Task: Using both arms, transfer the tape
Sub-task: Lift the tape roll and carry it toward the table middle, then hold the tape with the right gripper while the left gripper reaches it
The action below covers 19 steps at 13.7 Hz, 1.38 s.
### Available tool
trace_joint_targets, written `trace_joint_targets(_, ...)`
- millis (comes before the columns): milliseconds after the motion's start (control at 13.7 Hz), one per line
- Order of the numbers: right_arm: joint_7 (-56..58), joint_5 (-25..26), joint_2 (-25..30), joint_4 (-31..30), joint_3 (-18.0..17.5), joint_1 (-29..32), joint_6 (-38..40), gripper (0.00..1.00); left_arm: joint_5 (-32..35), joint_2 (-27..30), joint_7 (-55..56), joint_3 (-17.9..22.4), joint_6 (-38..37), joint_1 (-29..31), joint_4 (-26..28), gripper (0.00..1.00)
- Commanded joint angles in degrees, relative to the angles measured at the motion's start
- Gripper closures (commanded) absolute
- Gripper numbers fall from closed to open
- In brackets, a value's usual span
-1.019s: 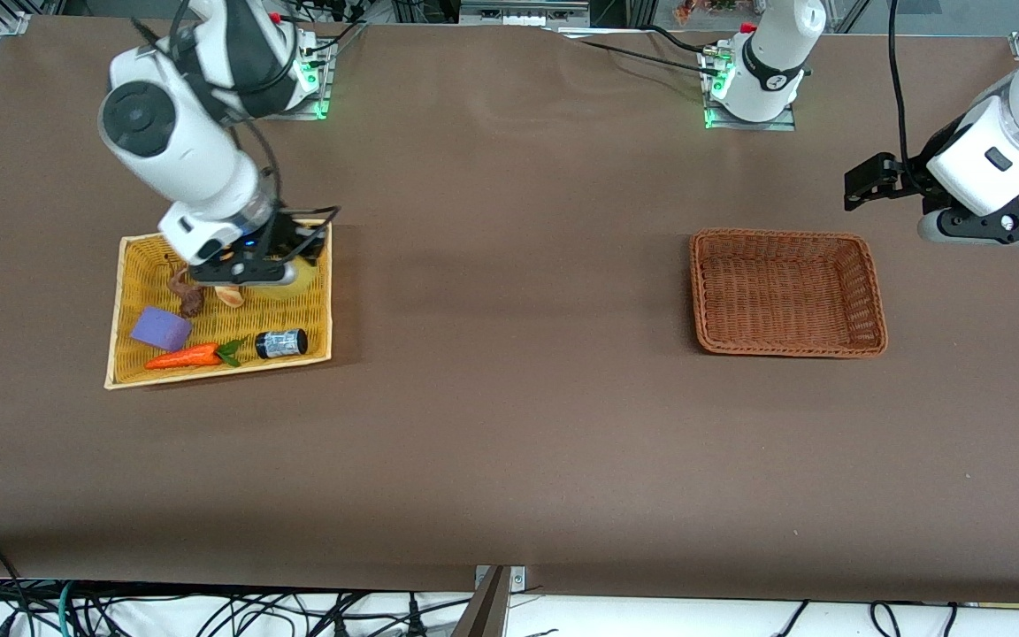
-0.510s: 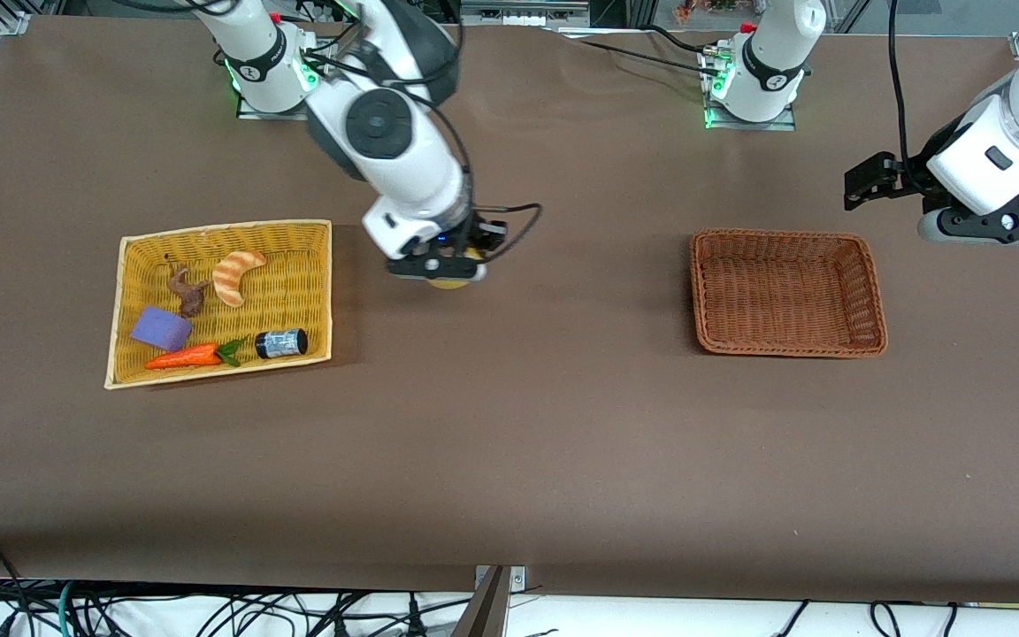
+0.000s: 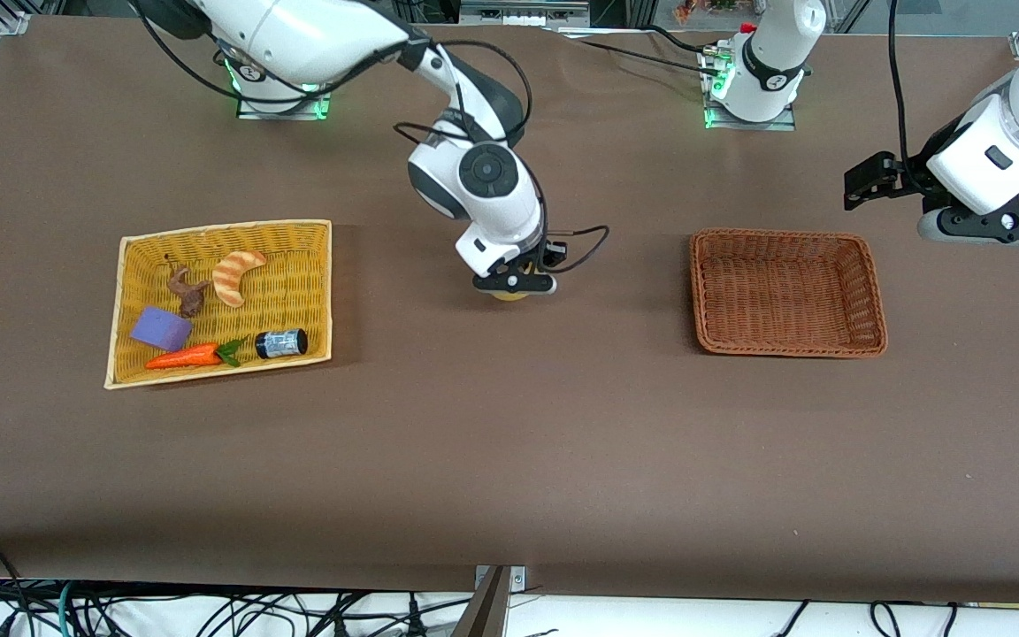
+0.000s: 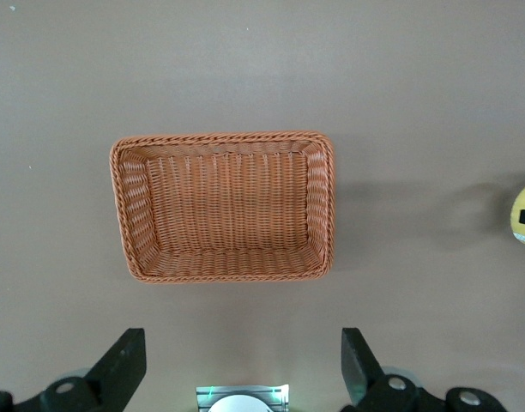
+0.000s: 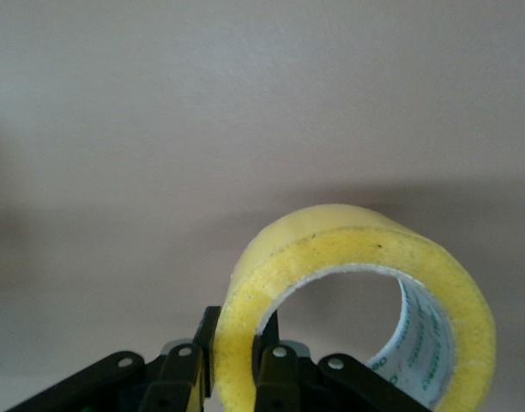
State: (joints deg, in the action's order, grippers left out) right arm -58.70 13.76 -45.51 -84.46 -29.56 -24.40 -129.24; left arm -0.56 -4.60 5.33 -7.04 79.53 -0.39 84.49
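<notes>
I see yellow tape [image 5: 357,257], pale printed inner core. Black right gripper [image 3: 516,285]. Brown table cloth [image 3: 509,442]. Orange-brown woven basket [image 3: 863,292]. Toward right arm's end from it: yellow woven tray [image 3: 315,265], orange-striped croissant toy [image 3: 237,275], purple block [image 3: 161,327], orange carrot [image 3: 182,356].

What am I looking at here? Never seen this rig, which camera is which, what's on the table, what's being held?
Two white robot arms stand at a brown table, each ending in a two-finger end effector. The wide picture comes from a high camera facing them; the other two come from cameras on the arms' wrists.

The right end effector is over bare table between the two baskets, shut on the tape, pinching the roll's wall. The left end effector waits open above the brown basket, which holds nothing.

The yellow basket holds a croissant toy, a purple block, a carrot toy, a small dark jar and a brown item I cannot identify.
</notes>
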Motion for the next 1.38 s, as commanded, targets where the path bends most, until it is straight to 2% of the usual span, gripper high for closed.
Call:
trace_joint_targets(0, -0.8, 1.1, -2.6, 2.6, -0.2, -0.3, -0.1, 0.96, 0.8, -0.3, -0.1, -0.3, -1.3, 0.0, -1.4, 0.00)
trace_joint_targets(218, -0.8, 1.2, -4.2, 2.6, 0.4, -1.5, -1.1, 0.96, 0.7, -0.3, 0.0, -0.3, -1.3, 0.0, -1.4, 0.00)
trace_joint_targets(437, -0.7, 1.2, -6.8, 2.6, 0.6, -2.1, -5.3, 0.95, 1.1, 0.7, 0.1, 0.0, -1.0, 0.0, -0.7, 0.00)
trace_joint_targets(583, -0.8, 1.0, -8.0, 2.6, 0.6, -2.1, -7.0, 0.89, 0.6, 1.1, -0.1, -0.1, -0.9, 0.2, 0.0, 0.00)
trace_joint_targets(655, -0.9, 0.7, -8.4, 2.6, 0.6, -2.1, -7.6, 0.66, 0.4, 0.9, -0.1, 0.0, 0.5, 0.2, 0.6, 0.00)
trace_joint_targets(728, -0.6, 1.1, -7.9, 2.6, 0.6, -2.1, -7.4, 0.20, 0.2, 0.6, -0.2, -0.3, 2.1, -0.2, 3.5, 0.00)
trace_joint_targets(801, -0.2, 1.6, -7.0, 2.7, 0.6, -2.0, -7.0, 0.00, 0.6, 0.6, -0.6, -0.3, 2.7, -1.0, 4.8, 0.00)
trace_joint_targets(947, 0.1, 1.6, -2.5, 2.7, 0.5, -1.0, -4.0, 0.00, 0.7, -0.1, -0.7, -0.2, 3.7, -1.0, 5.7, 0.00)
trace_joint_targets(1165, 2.3, 1.1, 5.8, 4.9, -0.1, 2.4, 11.4, 0.00, 0.7, -1.0, -1.5, -0.2, 3.6, -1.0, 8.4, 0.00)
trace_joint_targets(1311, 10.4, 0.9, 11.6, 4.9, 0.2, 6.4, 20.9, 0.00, -0.2, -1.5, -0.9, -0.3, 3.8, -1.5, 8.9, 0.00)
